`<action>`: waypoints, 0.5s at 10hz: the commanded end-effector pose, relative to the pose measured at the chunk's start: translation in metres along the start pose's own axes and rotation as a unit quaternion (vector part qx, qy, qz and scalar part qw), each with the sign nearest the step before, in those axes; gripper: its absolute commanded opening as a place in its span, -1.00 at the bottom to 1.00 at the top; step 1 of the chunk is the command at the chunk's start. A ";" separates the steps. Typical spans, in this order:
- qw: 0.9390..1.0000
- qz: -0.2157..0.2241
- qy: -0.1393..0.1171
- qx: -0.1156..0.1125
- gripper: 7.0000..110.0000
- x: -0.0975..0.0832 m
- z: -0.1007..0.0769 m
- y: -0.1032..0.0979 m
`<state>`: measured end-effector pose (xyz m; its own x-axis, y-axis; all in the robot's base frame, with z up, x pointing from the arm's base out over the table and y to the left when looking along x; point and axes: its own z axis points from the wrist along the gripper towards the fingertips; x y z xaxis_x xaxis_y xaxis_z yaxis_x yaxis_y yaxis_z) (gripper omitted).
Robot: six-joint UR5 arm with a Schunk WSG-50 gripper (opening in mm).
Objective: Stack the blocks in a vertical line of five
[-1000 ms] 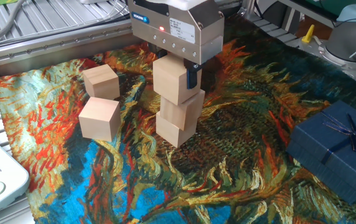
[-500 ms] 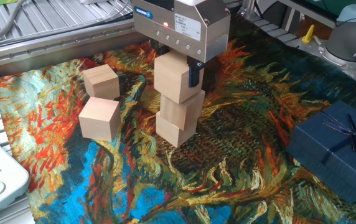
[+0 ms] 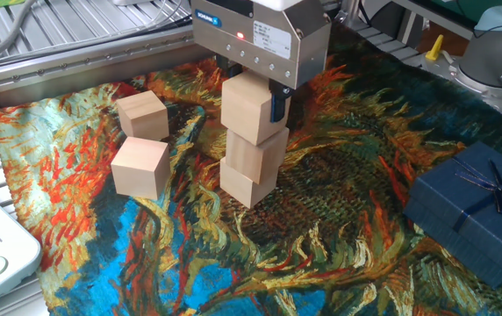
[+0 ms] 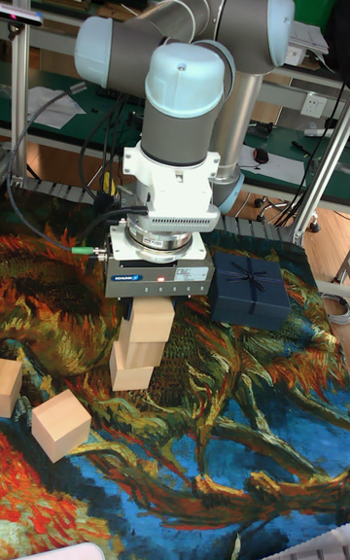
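- Fingers (image 3: 271, 103) are closed against the sides of the top block (image 3: 253, 109); one dark finger shows on the block's right face in the fixed view, the opposite one is hidden behind the block.
- Gripper (image 4: 148, 312) hangs straight down from the arm (image 4: 185, 84), its body directly over the column, with a red light lit on the housing.
- Top block sits on the middle block (image 3: 257, 154), which rests on the bottom block (image 3: 248, 183); the three form a column on the patterned cloth (image 3: 321, 254).
- Column faces are not flush: each cube is turned slightly relative to the one below.
- Two further blocks lie loose to the left of the column: the near loose block (image 3: 139, 166) and the far loose block (image 3: 142, 115), close to each other; whether they touch cannot be told.
- Both loose blocks stand well apart from the column, flat on the cloth.
- Dark blue gift box (image 3: 476, 211) with a ribbon sits at the right side of the desk, well apart from all blocks.
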<state>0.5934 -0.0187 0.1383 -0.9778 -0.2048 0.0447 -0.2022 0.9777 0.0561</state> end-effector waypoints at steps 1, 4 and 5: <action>1.000 0.006 -0.003 -0.006 0.57 -0.001 0.001 0.000; 0.999 0.042 0.002 -0.009 0.57 0.000 0.001 0.001; 0.996 0.077 0.010 0.048 0.57 0.006 -0.002 -0.023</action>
<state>0.5930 -0.0246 0.1367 -0.9878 -0.1460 0.0544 -0.1443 0.9890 0.0337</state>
